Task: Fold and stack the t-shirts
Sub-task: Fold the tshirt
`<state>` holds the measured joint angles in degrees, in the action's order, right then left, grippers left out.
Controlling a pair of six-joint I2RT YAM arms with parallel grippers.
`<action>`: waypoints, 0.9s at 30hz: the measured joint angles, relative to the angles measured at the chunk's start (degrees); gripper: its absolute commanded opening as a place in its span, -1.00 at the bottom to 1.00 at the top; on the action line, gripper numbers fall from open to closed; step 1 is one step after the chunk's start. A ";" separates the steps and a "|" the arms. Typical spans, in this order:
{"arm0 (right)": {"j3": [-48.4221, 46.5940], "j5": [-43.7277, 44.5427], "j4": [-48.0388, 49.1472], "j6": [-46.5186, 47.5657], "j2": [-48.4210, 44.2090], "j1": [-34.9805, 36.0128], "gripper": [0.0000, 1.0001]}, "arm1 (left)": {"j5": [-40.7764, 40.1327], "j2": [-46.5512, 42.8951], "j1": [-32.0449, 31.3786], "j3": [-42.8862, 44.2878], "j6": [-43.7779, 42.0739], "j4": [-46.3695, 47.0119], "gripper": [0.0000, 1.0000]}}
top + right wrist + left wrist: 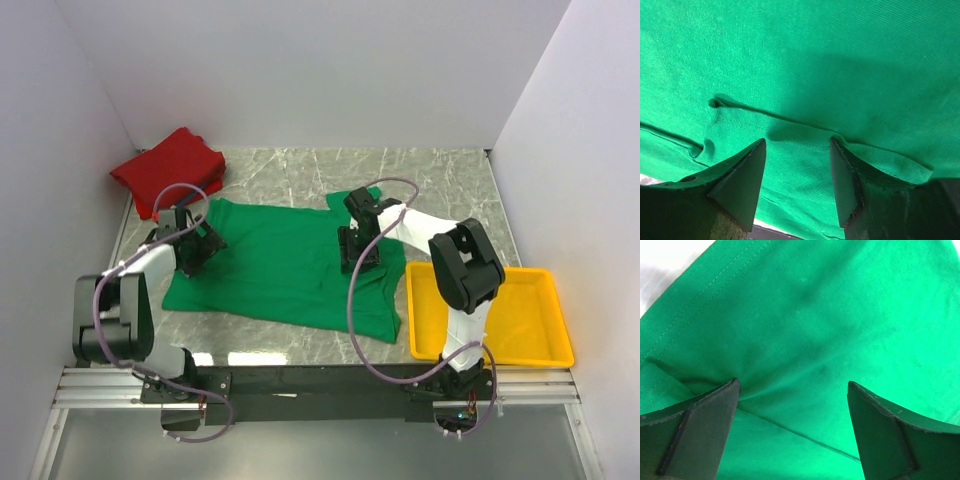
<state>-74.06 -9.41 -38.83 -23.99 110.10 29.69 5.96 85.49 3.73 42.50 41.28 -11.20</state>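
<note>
So the bright green cotton short-sleeved t-shirt is spread out mostly flat across the middle of the grey marble-look worktop. Its collar end points to the right, and its right side reaches the near edge right beside the yellow plastic tray. The fabric has a few soft creases, and the hem has a double row of stitching. The red cotton t-shirt is just a crumpled heap in the far left corner, close to the green one's hem.

The left gripper sits over the green shirt's left edge with its jaws spread wide and nothing pinched, just cloth underneath. The right gripper is down on the shirt's right half near the collar. Its jaws are apart, straddling a folded hem ridge rather than clamping it.
</note>
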 measured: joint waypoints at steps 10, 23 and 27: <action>6.99 -0.98 4.28 -1.90 -4.92 1.51 0.21 | -3.28 -15.02 0.00 -10.91 3.76 -5.05 0.96; 17.09 -1.20 9.51 -7.13 -12.61 5.70 0.21 | -8.87 -23.91 0.00 -11.37 9.51 -18.95 0.99; 16.41 -0.94 8.26 -7.28 -12.63 5.84 0.21 | -10.14 -26.21 0.00 -9.55 9.42 -21.75 0.99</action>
<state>-57.65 -10.35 -30.57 -31.27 97.47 35.53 -4.19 59.29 3.73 32.95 50.70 -32.95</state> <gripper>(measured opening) 0.602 0.995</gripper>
